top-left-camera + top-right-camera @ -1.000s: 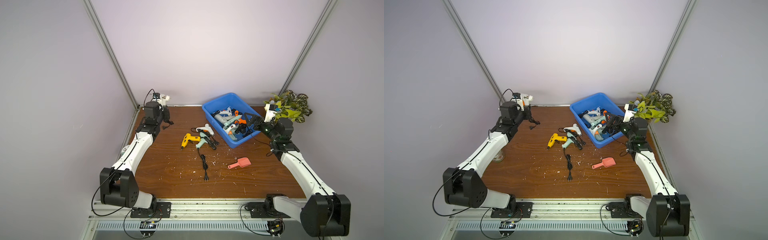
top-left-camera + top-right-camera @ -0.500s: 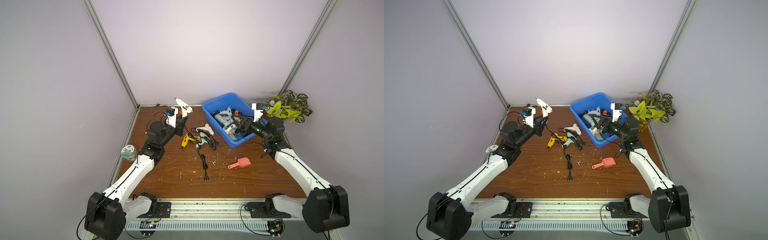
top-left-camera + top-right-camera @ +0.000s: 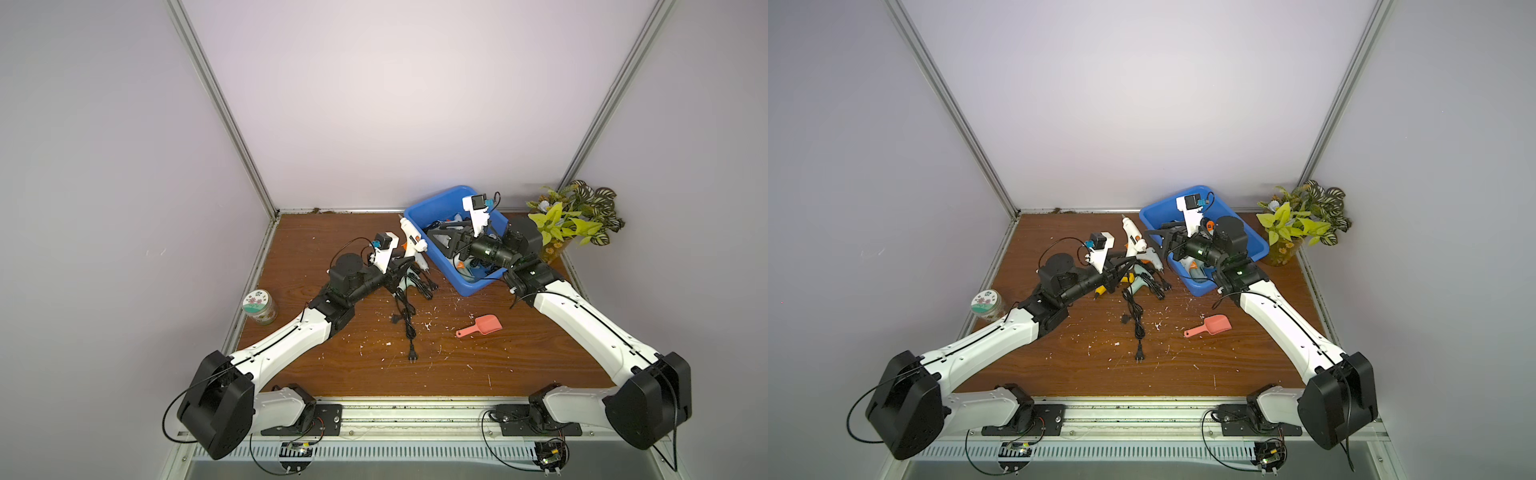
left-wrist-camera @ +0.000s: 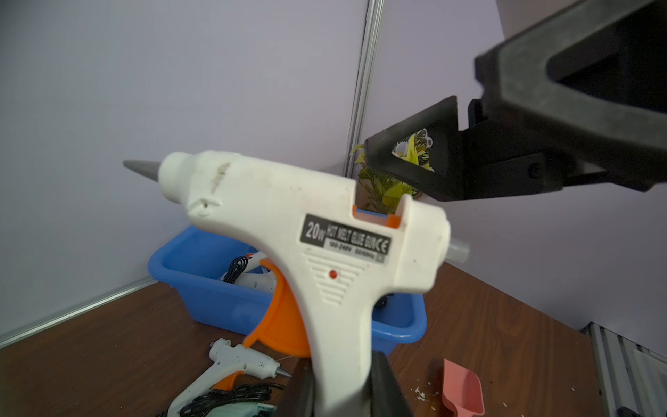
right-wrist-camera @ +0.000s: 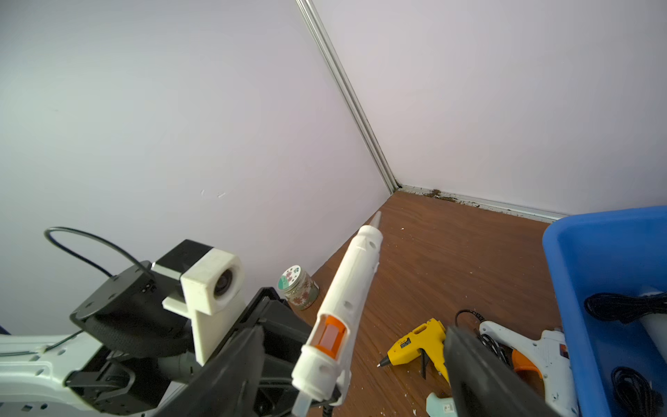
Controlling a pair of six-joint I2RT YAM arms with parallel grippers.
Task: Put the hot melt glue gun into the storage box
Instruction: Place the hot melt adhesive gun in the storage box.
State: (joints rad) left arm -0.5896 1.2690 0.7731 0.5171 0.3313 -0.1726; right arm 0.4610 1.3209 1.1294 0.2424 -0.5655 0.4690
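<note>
A white hot melt glue gun (image 3: pixel 409 243) (image 3: pixel 1133 241) with an orange trigger is held up in the air by its handle, just left of the storage box (image 3: pixel 434 197) (image 3: pixel 1254 237). My left gripper (image 3: pixel 405 266) (image 4: pixel 343 390) is shut on that handle (image 4: pixel 339 343). My right gripper (image 3: pixel 440 243) (image 5: pixel 352 335) is open, with its fingertips still short of the gun's rear end (image 5: pixel 325 339), neither touching. The bright blue box (image 4: pixel 202 289) (image 5: pixel 577 289) holds several glue guns and cords.
On the table by the box lie a yellow gun (image 5: pixel 422 343), a white one (image 5: pixel 541 353) (image 4: pixel 238 361) and a teal one (image 3: pixel 1140 282) with tangled black cords (image 3: pixel 407 320). A pink scoop (image 3: pixel 482 326) lies front right. A jar (image 3: pixel 259 305) stands at the left edge and a plant (image 3: pixel 573 220) at back right.
My left arm has swung from the back left corner towards the box, carrying the white gun. My right gripper has come out over the box's left edge towards the gun, its jaws narrowing.
</note>
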